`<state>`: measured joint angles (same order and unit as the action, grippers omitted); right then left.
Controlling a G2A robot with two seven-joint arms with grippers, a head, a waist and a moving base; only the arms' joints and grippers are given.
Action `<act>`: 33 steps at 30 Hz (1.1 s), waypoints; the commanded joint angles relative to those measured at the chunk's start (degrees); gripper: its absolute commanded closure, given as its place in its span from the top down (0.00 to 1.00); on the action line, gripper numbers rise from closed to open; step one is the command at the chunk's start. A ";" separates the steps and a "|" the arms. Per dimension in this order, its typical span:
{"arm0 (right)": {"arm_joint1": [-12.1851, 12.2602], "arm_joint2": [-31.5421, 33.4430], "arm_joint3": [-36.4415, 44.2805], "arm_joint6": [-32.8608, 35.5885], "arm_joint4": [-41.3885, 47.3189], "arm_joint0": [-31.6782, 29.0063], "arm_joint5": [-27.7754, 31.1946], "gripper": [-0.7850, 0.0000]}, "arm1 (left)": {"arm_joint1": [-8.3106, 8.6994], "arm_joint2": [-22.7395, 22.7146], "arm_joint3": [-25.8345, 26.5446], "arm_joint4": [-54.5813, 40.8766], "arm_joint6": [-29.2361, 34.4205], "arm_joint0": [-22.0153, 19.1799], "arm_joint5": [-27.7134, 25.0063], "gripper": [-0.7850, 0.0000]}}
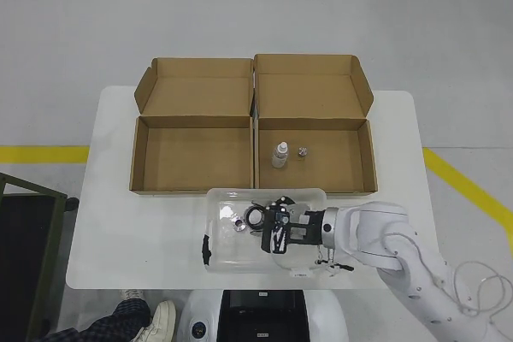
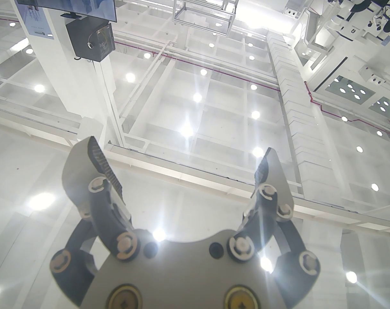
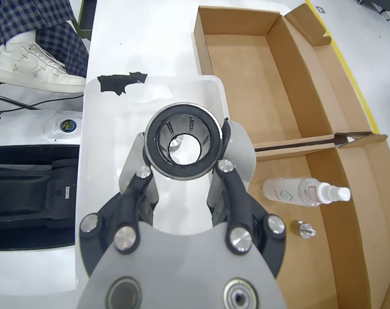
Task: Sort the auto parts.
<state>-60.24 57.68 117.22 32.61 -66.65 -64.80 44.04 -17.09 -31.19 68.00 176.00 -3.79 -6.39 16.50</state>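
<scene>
Here's the white table (image 1: 111, 214), filling the middle of the top view. On its upper half two open brown cardboard boxes sit side by side, touching, lids folded back toward the top of the frame. The left-hand cardboard box (image 1: 192, 158) is left of centre. The right-hand cardboard box (image 1: 342, 162) carries two items in its left half.

Just below them, at lower centre, is the clear plastic bin (image 1: 218, 252), with a scrap of black tape (image 3: 117, 81) on its rim. The right pincer (image 3: 184, 133) comes in from the lower right and sits over that bin. It's clenched on a steel cylindrical bearing with a black ring face (image 3: 211, 149), one finger on each side of the sleeve and the open end facing the wrist camera. The left pincer (image 2: 180, 145) is released, fingers spread wide, pointed up at ceiling lights.

In the right-hand box, a small clear spray bottle with a white nozzle (image 1: 279, 155) stands upright. Near it, not touching, is a little silvery metal stud (image 1: 303, 151). In the bin, just left of the held bearing, lies one small shiny round part (image 1: 239, 227).
</scene>
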 commanded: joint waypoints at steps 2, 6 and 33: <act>-0.05 0.43 0.58 -1.47 -0.40 0.64 -0.42 0.00 | 0.00 0.00 0.00 0.00 0.00 0.00 0.00 1.00; -0.24 0.67 0.81 -3.27 -0.88 2.47 -0.73 0.00 | 0.00 0.00 0.00 0.00 0.00 0.00 0.00 1.00; -2.11 0.03 2.68 -12.59 -2.94 11.85 -4.67 0.00 | 0.00 0.00 0.00 0.00 0.00 0.00 0.00 1.00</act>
<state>-62.33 57.65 119.82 20.24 -69.57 -53.01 39.40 -17.09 -31.19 68.00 176.00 -3.79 -6.39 16.50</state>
